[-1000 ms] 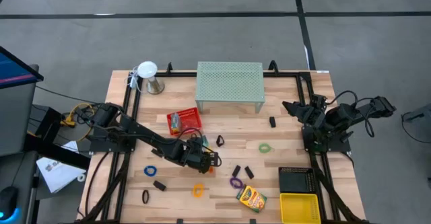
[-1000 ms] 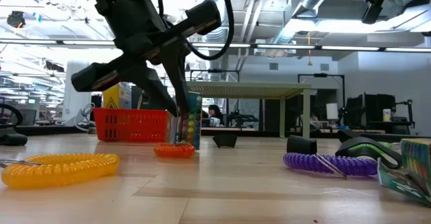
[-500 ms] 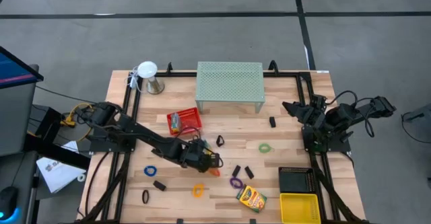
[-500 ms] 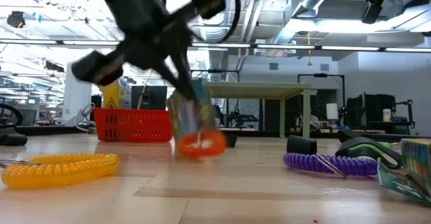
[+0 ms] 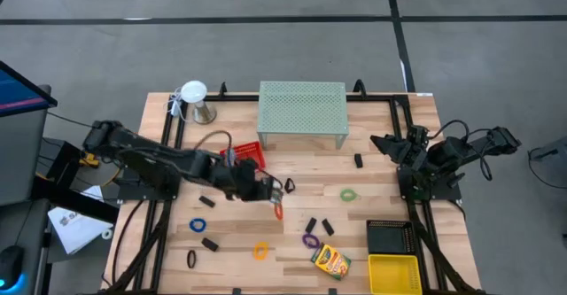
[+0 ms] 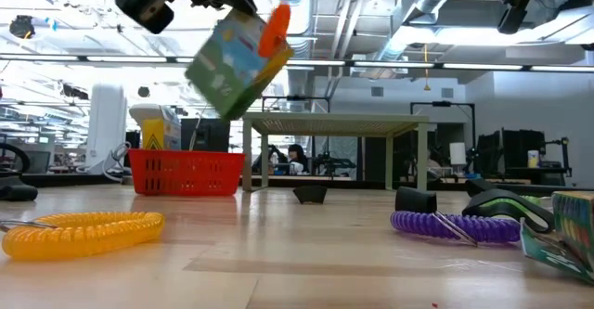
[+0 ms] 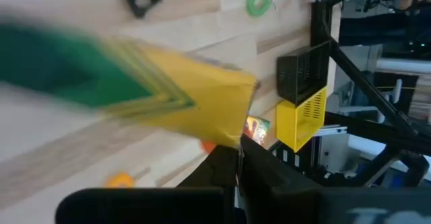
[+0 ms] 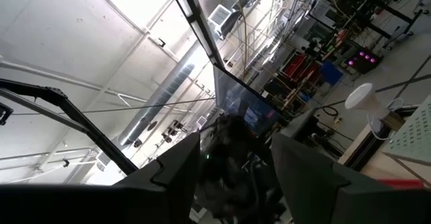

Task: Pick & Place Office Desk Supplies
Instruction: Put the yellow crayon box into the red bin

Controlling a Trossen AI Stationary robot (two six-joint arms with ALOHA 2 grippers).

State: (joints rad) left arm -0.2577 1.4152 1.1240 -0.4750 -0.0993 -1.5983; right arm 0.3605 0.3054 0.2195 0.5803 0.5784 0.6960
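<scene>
1. Nearest to us in the low view, a yellow loop (image 6: 82, 232) and a purple loop (image 6: 453, 225) lie on the table (image 6: 306, 263). A crayon box (image 5: 330, 261) lies at the front, next to the black tray (image 5: 391, 236) and the yellow tray (image 5: 393, 274).
2. A bit farther in, our left jaws (image 5: 268, 189) are closed on a green and yellow box (image 6: 237, 61) and hold it high above the table. It is tilted.
3. An orange loop (image 6: 275, 31) hangs along with the box. We cannot tell if the jaws pinch it or if it is just caught on the box.
4. What could go wrong: the orange loop may slip off and fall in the wrong place. The tilted box may also slide out of our jaws if we swing fast.
5. The red basket (image 5: 243, 161) sits just beside our left jaws. We think the box may bump its wall if we go low.
6. Farther back stands the mint-green shelf (image 5: 302, 113).
7. Our right arm (image 5: 434, 158) waits at the right side of the table. Its jaws are part open.
</scene>
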